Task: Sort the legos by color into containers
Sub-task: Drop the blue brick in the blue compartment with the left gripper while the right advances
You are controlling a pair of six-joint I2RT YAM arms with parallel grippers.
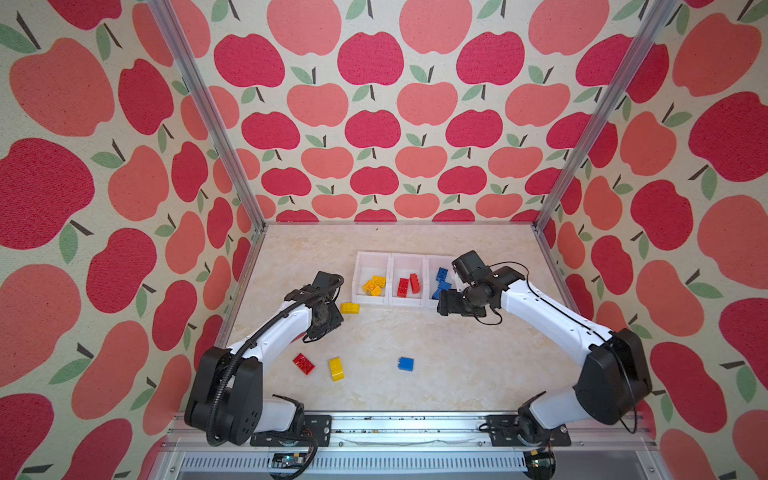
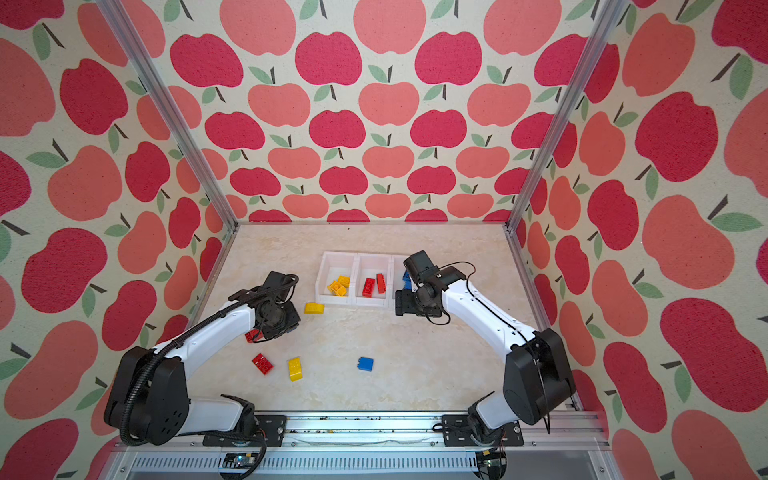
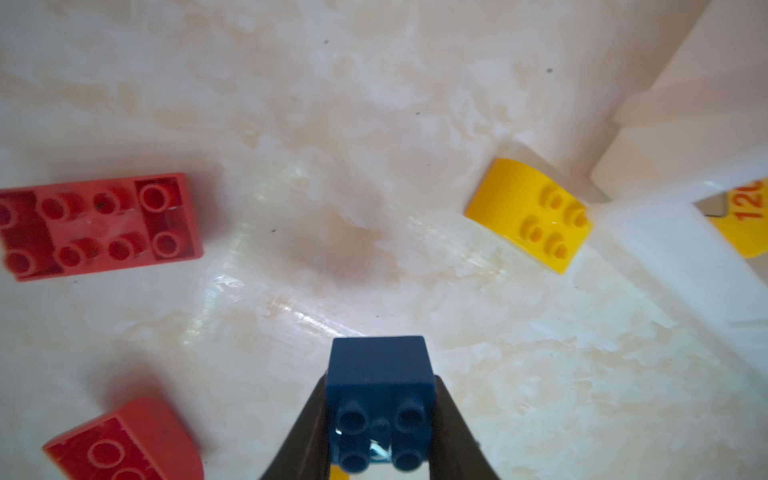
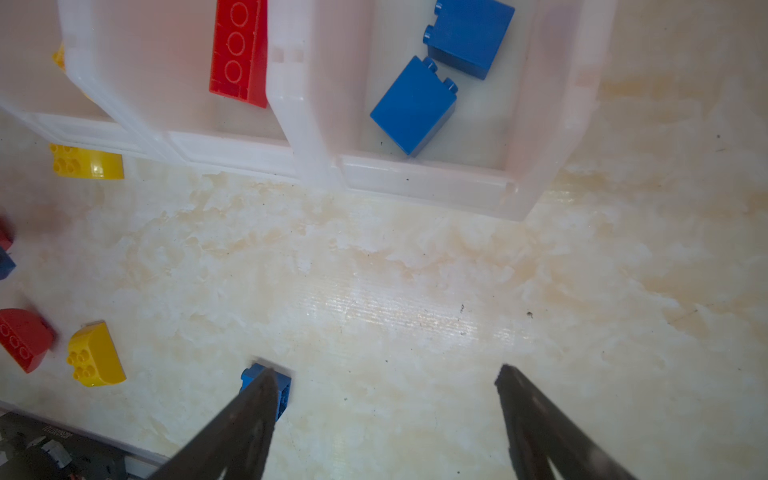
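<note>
In the left wrist view my left gripper (image 3: 380, 415) is shut on a small blue lego (image 3: 379, 374), held above the table. Both top views show that gripper (image 1: 328, 322) pointing down, left of the containers (image 1: 390, 266). These are three joined white bins: yellow legos (image 1: 374, 286) lie in the left one, red (image 1: 408, 284) in the middle and blue (image 1: 441, 281) in the right. My right gripper (image 4: 384, 378) hangs open and empty in front of the blue bin (image 4: 415, 178). A loose blue lego (image 4: 286, 388) lies on the table behind one of its fingers.
Loose on the table are a rounded yellow lego (image 1: 350, 308) by the left bin's front corner, a red one (image 1: 304, 363), a yellow one (image 1: 336, 368) and the blue one (image 1: 406, 364). Another red lego (image 2: 251, 335) lies under my left arm. Apple-patterned walls enclose three sides.
</note>
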